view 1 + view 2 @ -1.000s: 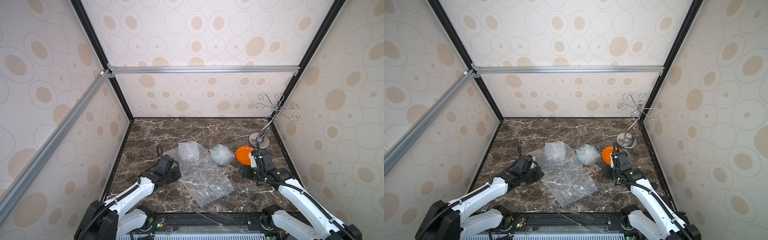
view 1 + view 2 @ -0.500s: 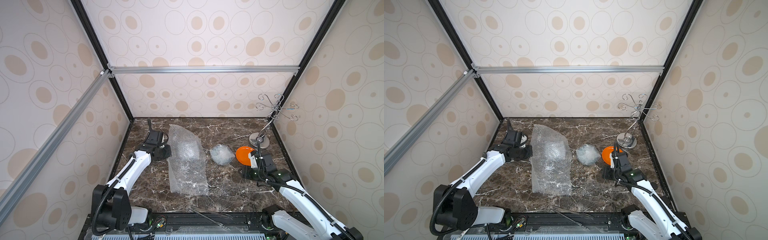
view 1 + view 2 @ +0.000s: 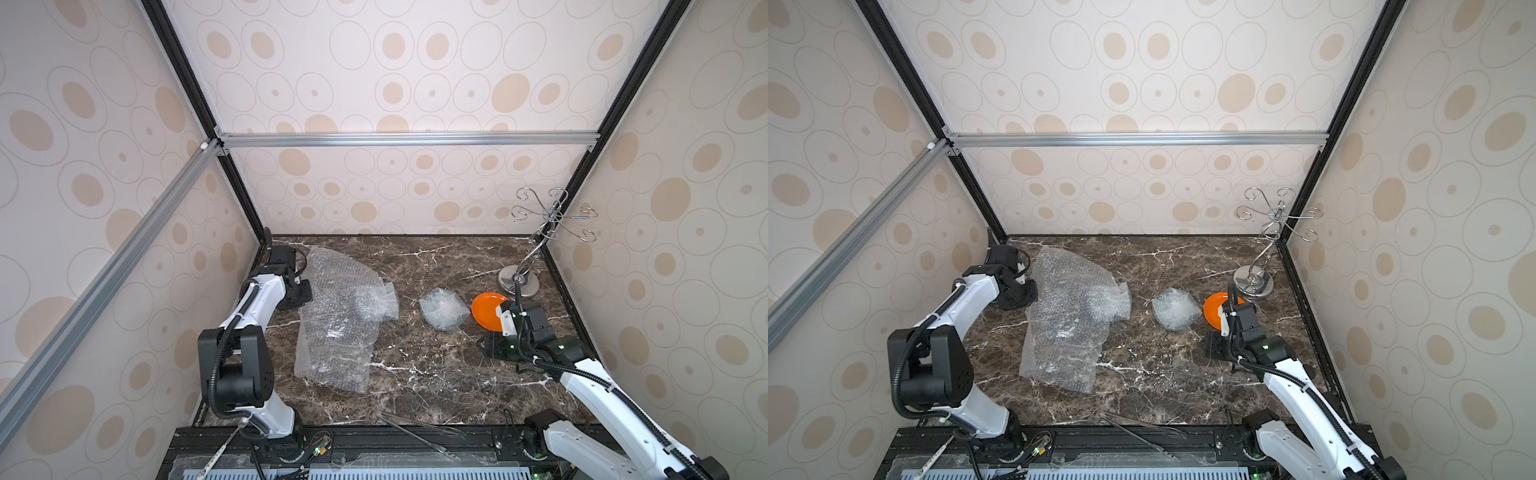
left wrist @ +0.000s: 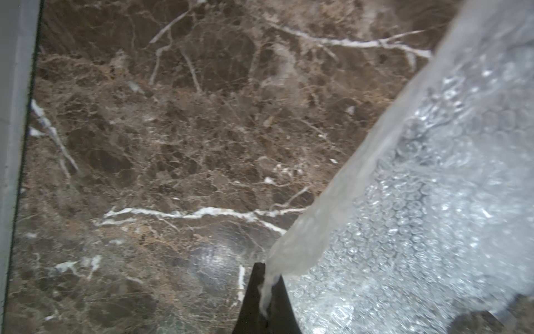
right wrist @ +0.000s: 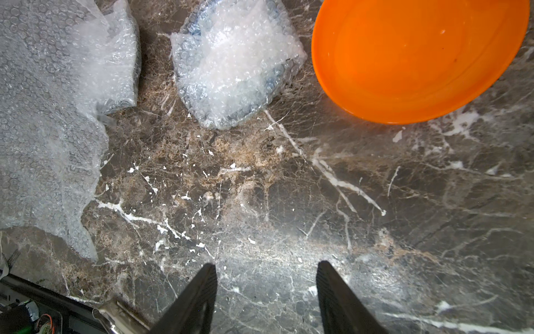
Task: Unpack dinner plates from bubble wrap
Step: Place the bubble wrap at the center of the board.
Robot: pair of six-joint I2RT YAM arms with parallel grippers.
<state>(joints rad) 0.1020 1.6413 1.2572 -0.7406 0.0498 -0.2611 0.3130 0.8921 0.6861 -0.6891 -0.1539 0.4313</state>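
Jaws: left gripper (image 4: pixel 264 279) pinched shut on an edge of the loose bubble wrap sheet (image 3: pixel 336 328), right gripper (image 5: pixel 265 269) about half parted and empty | orange plate (image 3: pixel 485 311) bare, just beside wire stand (image 3: pixel 519 283) base | wrapped bundle (image 3: pixel 444 309) near stand, left of plate | sheet well apart from stand

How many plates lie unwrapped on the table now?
1: the orange plate, next to the wire stand. The small wrapped bundle and the large bubble wrap sheet may hide others.
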